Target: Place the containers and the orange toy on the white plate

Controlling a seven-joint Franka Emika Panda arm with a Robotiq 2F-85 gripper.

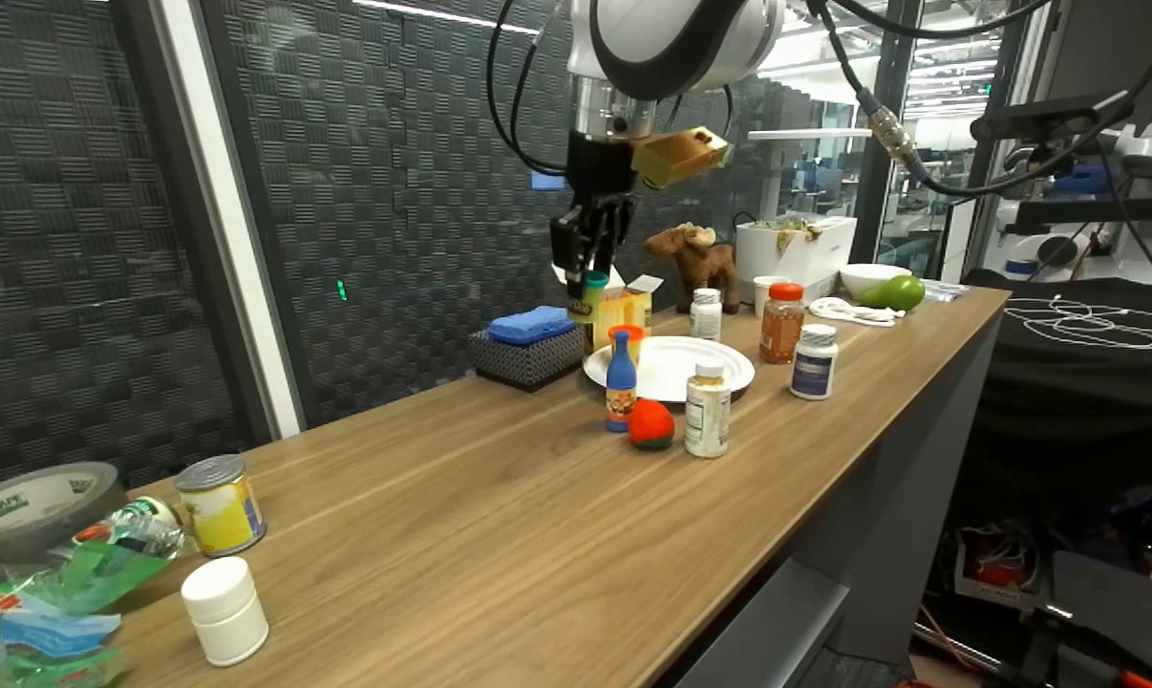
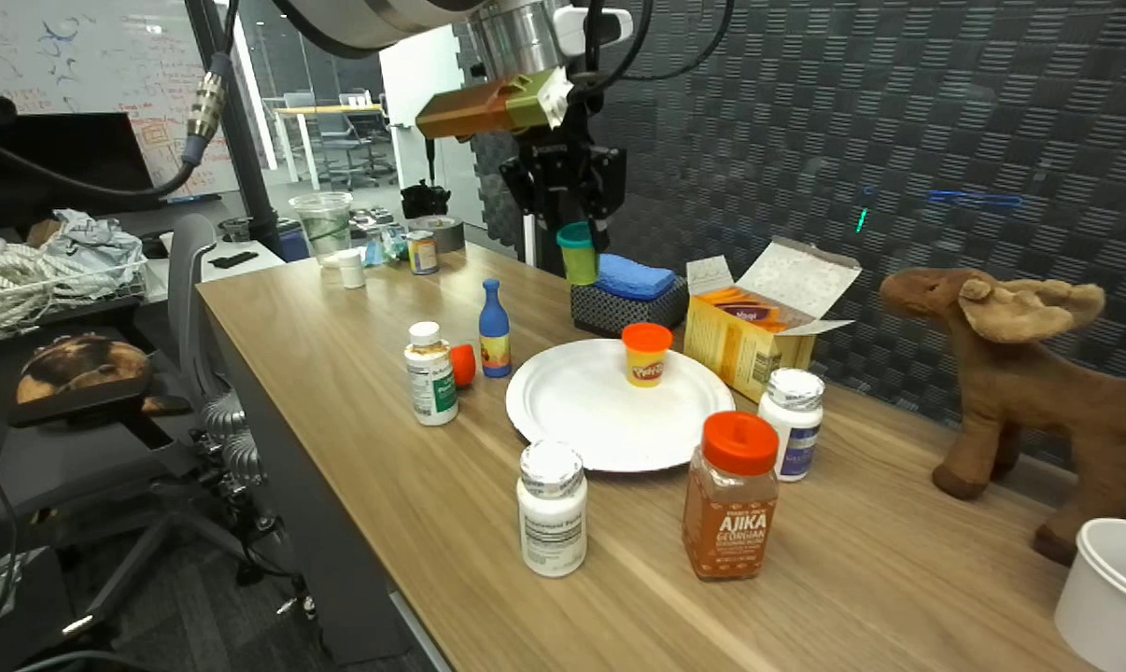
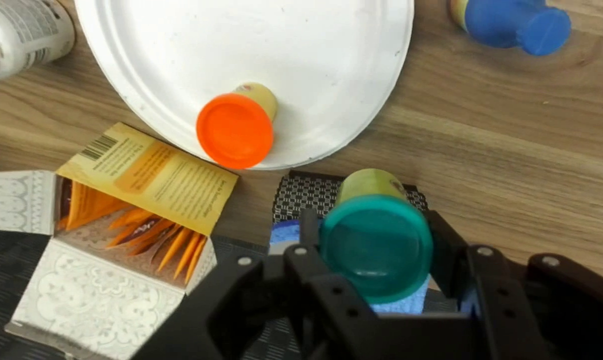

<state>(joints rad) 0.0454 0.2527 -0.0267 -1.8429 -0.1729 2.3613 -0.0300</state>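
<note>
The black hand [image 3: 375,241], jaws partway apart, grips a small teal-lidded yellow plastic tub [image 2: 579,257] above the wooden surface [image 1: 423,535]. An orange-lidded yellow tub [image 2: 646,357] stands on the round white plate [image 2: 586,411]. In an exterior view, the red-orange ball [image 1: 650,423] sits nearer than the plate, left of a white cylindrical bottle [image 1: 707,413].

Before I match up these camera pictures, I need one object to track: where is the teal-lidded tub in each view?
In an exterior view: teal-lidded tub, near centre, up-left of the white plate.
In an exterior view: teal-lidded tub, near centre, higher than the white plate.
In the wrist view: teal-lidded tub, low, right of centre, in the gripper.
Shared landmark: the white plate.
</note>
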